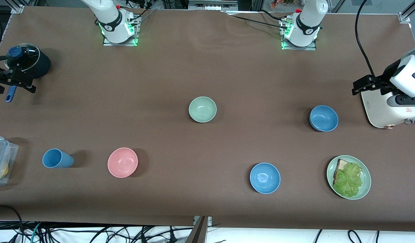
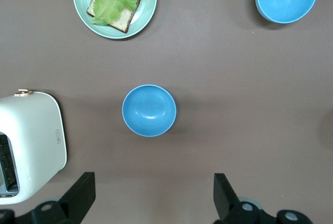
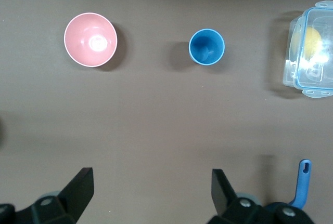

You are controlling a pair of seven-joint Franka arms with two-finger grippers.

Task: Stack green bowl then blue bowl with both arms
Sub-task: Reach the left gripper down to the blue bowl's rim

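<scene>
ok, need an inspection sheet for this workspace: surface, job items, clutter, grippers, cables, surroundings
Surface: brown table cover, flat, no spills seen.
Job's things: green bowl upright mid-table, empty; blue bowl upright, toward the left arm's end, empty. Apart, not stacked.
Clutter: second blue bowl, pink bowl, blue cup, green plate with bread and lettuce, toaster, lidded pot, clear box.
Grippers: left gripper open, over the toaster; right gripper open, over the pot. Both hold nothing.
Cables: bundles below the table's near edge; leads at the arm bases.
Surroundings: metal frames and equipment beyond the far edge.
</scene>
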